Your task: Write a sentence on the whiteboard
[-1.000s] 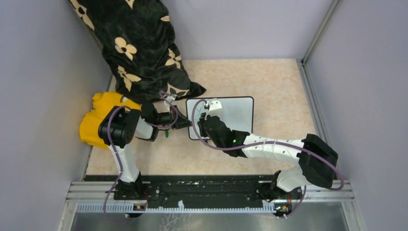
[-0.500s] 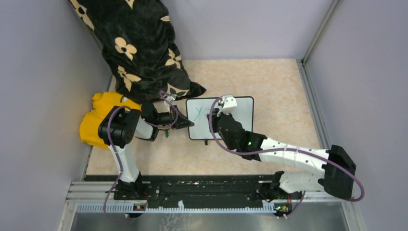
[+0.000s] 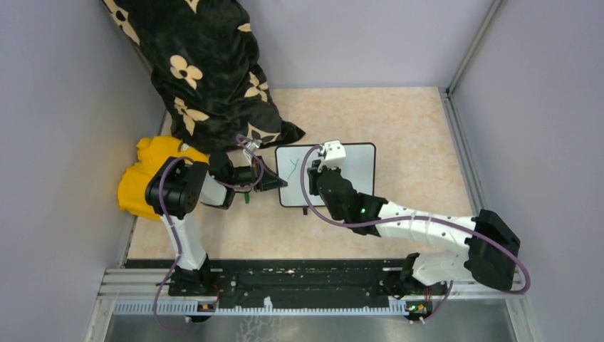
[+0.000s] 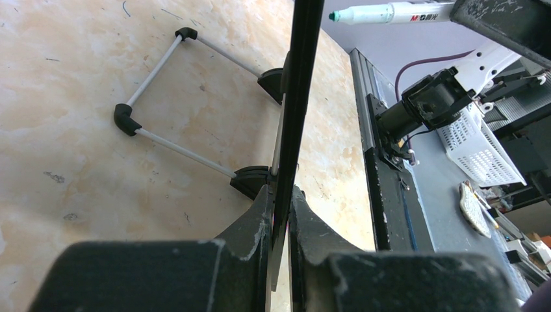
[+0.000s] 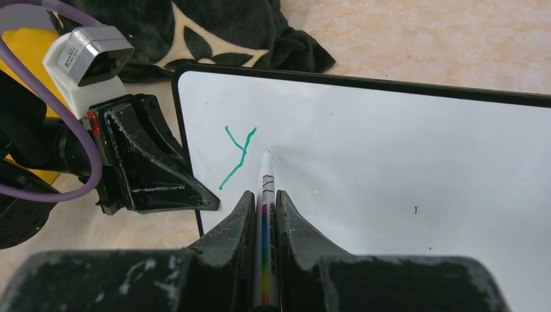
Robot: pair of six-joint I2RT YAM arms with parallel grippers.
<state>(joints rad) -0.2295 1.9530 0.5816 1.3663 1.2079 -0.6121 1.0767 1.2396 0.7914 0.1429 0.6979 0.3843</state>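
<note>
**Desk:** Where's the board, and who has it?

**Ops:** The small glossy white whiteboard with the thin black frame (image 3: 356, 174) is on the beige marbled table (image 3: 413, 121), near the hem of the black flower-print blanket (image 3: 206, 71). My left gripper (image 4: 279, 195) is pinched tight on the frame at its left edge, steadying it.

**Desk:** And the pen?

**Ops:** My right gripper (image 5: 263, 198) is closed around a white-barrelled, green-tipped marker (image 5: 265, 185). The barrel lies between the fingers and points away from the wrist, toward the board's far edge.

**Desk:** How much is written?

**Ops:** The green handwritten sentence (image 5: 237, 156) is one letter so far, a "y" near the board's left end. The tip is just right of it, level with its upper arms. I can't tell whether it's touching the surface.

**Desk:** So what does the next stroke turn on?

**Ops:** The board's long axis runs left to right, and all the blank white lies right of the tip, away from my left gripper. The right arm is nearer and has the pen, so I'd judge the next letter starts about where the tip is and the line marches rightward.

**Desk:** What's changed?

**Ops:** A second ago the right wrist sat over the board's left end and I could make out no letter. Half a second ago it had swung right, with the "y" showing. Now it's come back slightly left, elbow tucked in. The left arm and the board haven't shifted.
</note>
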